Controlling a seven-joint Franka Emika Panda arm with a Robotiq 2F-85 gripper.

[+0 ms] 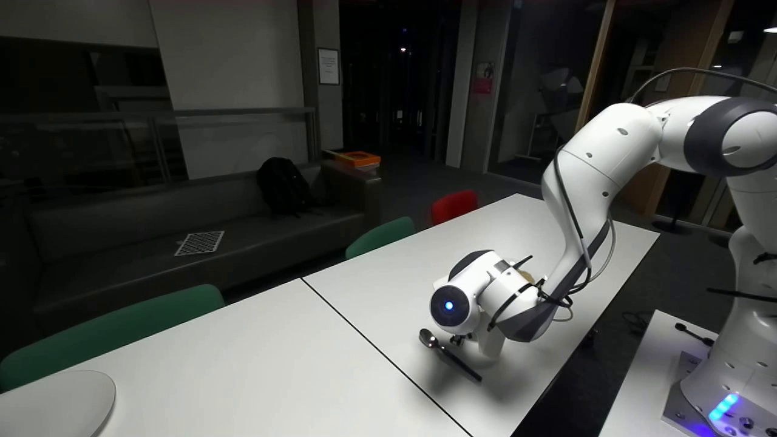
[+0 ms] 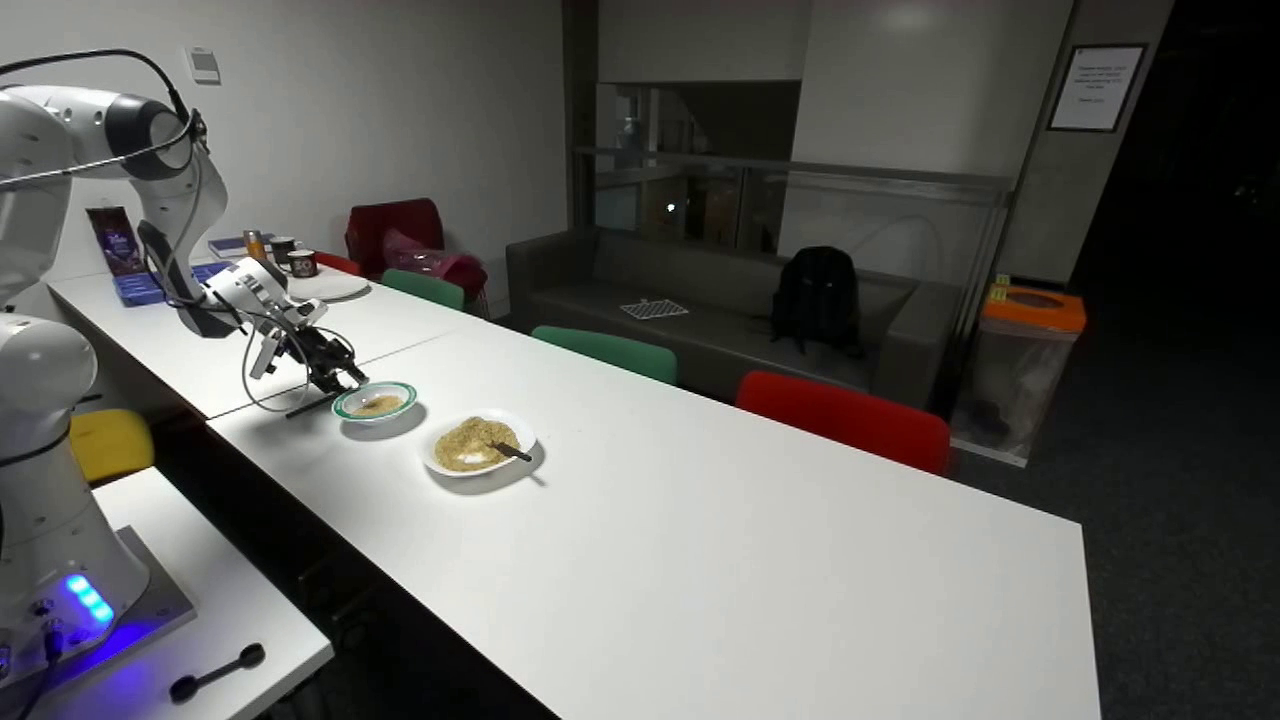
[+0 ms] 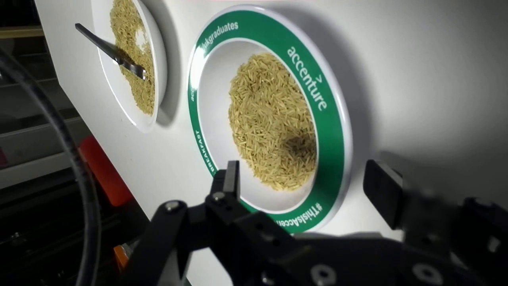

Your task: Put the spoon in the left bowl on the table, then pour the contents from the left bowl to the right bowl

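The spoon (image 1: 449, 355) lies on the white table (image 1: 255, 370), its dark handle pointing away from the bowls; the wrist view does not show it. Rice, the contents (image 3: 270, 115), fills the middle of the green-rimmed left bowl (image 3: 334, 139). Beyond stands the wider white right bowl (image 3: 160, 59), also holding rice, with a dark-handled fork (image 3: 107, 47) resting in it. My gripper (image 3: 305, 186) is open at the left bowl's near edge. One finger (image 3: 232, 178) is over the bowl, the other (image 3: 383, 194) outside its rim; nothing is gripped. In an exterior view the arm hides the left bowl.
A white plate (image 2: 335, 288), mugs (image 2: 302, 263) and a blue tray (image 2: 140, 288) occupy the table's far end. Green chairs (image 2: 605, 350) and a red chair (image 2: 850, 415) line the long side. A loose cable (image 3: 75, 151) hangs beside the wrist.
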